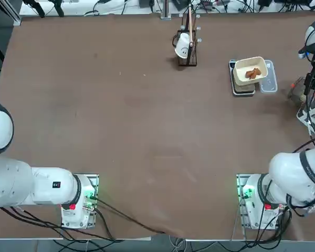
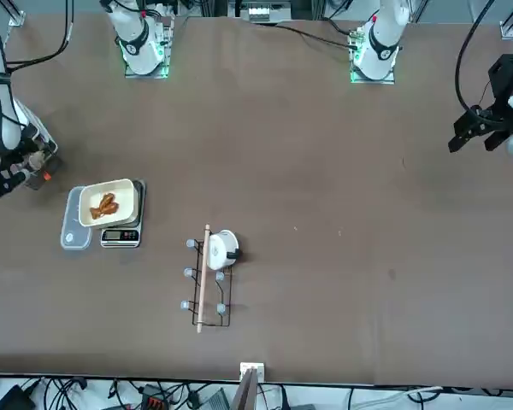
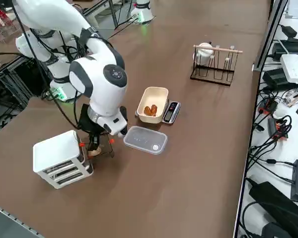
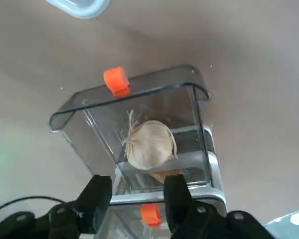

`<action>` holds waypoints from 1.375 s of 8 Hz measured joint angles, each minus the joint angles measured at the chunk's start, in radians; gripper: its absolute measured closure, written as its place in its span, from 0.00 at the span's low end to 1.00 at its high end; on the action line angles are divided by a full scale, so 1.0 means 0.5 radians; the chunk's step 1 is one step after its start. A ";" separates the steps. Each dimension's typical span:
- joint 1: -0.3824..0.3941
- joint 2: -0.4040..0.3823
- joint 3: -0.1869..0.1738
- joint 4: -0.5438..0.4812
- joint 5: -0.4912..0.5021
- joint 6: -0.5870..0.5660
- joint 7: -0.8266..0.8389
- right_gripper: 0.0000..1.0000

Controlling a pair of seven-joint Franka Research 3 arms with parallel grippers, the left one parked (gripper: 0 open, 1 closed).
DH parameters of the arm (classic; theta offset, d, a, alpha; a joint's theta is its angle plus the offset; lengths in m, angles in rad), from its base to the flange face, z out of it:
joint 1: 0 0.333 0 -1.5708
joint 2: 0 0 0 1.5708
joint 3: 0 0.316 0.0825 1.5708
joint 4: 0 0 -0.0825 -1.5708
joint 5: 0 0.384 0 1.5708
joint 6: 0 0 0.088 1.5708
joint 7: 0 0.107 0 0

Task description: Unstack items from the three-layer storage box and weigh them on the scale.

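**Inspector:** Where is the right gripper (image 4: 134,191) standing?

**Assessor:** It is hanging over a pulled-out drawer (image 4: 89,107) of the three-layer storage box (image 3: 59,158), with its black fingers (image 4: 95,195) clasping the drawer.

**Inspector:** What is the drawer made of, and what is in it?

**Assessor:** It is smoky clear plastic with rounded corners and an orange tab (image 4: 116,80). A pale bulb (image 4: 149,144) with a papery skin and dry fibres is lying inside.

**Inspector:** And what is around it?

**Assessor:** In the right side view, a clear lidded container (image 3: 145,140) is lying at the gripper's three o'clock. At two o'clock, a glossy cream tray (image 3: 156,89) holding lumpy brown items (image 3: 150,110) is sitting on the scale (image 3: 171,112). The white, boxy rack is standing at eight o'clock.
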 joint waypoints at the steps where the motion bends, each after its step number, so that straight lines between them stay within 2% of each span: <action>1: -0.003 0.001 0.001 -0.011 0.000 0.015 0.022 0.33; 5: -0.003 0.023 0.008 -0.105 0.000 0.189 0.177 0.33; 11: -0.042 0.079 -0.002 -0.120 -0.077 0.270 0.246 0.33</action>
